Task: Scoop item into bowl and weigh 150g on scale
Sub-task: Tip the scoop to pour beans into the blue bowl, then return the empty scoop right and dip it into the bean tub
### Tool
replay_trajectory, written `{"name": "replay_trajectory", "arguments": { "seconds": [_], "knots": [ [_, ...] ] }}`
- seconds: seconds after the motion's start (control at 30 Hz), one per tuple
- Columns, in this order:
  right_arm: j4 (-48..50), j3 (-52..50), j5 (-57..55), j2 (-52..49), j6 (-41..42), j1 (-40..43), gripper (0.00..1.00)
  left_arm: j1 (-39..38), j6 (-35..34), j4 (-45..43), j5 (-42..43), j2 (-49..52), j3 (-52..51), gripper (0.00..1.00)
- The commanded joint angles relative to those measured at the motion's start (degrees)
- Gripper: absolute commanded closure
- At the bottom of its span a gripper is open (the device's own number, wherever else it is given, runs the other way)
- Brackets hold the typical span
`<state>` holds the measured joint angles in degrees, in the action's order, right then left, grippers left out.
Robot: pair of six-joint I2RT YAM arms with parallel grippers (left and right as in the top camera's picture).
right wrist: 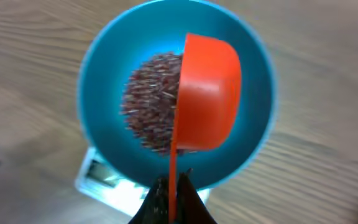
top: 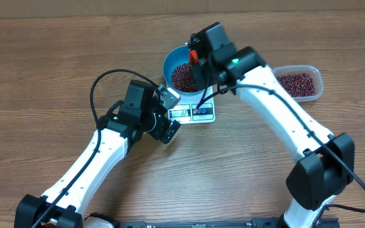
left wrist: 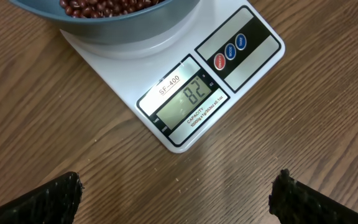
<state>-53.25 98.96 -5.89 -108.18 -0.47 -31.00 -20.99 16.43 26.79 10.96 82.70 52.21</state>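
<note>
The blue bowl point(top: 168, 63) stands on the white scale point(top: 201, 114) and holds a heap of dark red-brown beans point(top: 182, 77). My right gripper point(right wrist: 174, 186) is shut on the thin handle of an orange scoop point(right wrist: 207, 93). The scoop is tipped on its side over the beans point(right wrist: 148, 106) inside the bowl point(right wrist: 104, 81). My left gripper point(left wrist: 176, 186) hangs open over bare wood just left of the scale point(left wrist: 166, 68), nothing between its fingers. The display point(left wrist: 188, 94) reads 82. Only part of the bowl, with some of the beans, shows in the left wrist view.
A clear plastic tub point(top: 314, 75) with more beans point(top: 295, 83) sits to the right of the scale, behind the right arm. The left arm reaches in from the lower left, the right arm from the lower right.
</note>
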Motion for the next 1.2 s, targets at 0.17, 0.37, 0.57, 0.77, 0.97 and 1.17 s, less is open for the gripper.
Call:
{"name": "replay_trajectory", "arguments": {
  "seconds": [0.17, 0.37, 0.57, 0.77, 0.97, 1.17],
  "knots": [
    [0.07, 1.75, -20.65, 0.17, -1.55, -4.24, 0.96, 0.02, -0.35, -0.04, 0.63, 0.46, -0.42, 0.0],
    [0.0, 2.38, -16.17, 0.42, -2.6, -3.91, 0.96, 0.02, -0.35, -0.04, 0.63, 0.46, -0.42, 0.0],
    [-0.72, 4.76, -0.07, 3.89, -2.62, 1.66, 0.96, 0.02, -0.35, -0.04, 0.63, 0.46, -0.42, 0.0],
    [-4.2, 5.77, 20.26, 10.38, -3.02, 14.47, 0.96, 0.02, -0.35, -0.04, 0.63, 0.46, -0.42, 0.0],
    [-14.93, 5.62, 21.11, 13.64, -5.35, 30.93, 0.96, 0.02, -0.35, -0.04, 0.63, 0.46, -0.42, 0.0],
    [-18.43, 0.13, 13.73, 11.04, -5.73, 39.17, 0.96, 0.02, -0.35, -0.04, 0.63, 0.46, -0.42, 0.0]
  ]
}}
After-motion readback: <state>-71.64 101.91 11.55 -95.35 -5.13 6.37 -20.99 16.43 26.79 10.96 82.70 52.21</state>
